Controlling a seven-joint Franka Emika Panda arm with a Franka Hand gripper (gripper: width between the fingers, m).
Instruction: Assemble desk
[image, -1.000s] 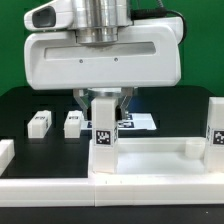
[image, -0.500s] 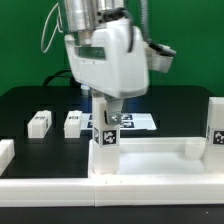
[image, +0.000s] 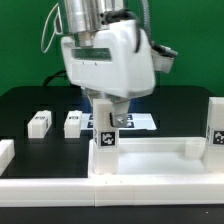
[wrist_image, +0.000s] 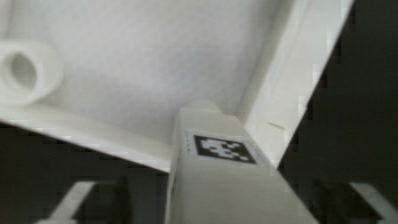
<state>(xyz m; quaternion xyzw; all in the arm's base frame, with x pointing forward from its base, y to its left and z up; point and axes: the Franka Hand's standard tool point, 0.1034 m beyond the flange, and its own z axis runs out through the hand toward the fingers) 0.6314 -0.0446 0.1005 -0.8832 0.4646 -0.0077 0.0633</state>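
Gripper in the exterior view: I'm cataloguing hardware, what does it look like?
The gripper has a boxy glossy white body with rounded edges under a ribbed silver-grey cylindrical wrist. Thin dark cables run beside it; the fingers are silver-grey. No markings show.

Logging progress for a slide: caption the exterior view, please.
Gripper atop upright white tagged block leg at rimmed white plastic tabletop corner; two loose legs lie nearby.

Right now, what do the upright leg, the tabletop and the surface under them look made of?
Leg: likely moulded white plastic, matte, with a printed black-white tag. Tabletop: same-looking white plastic, smooth, no grain showing on its rim. Table surface: black, matte; mat or painted board, cannot tell.
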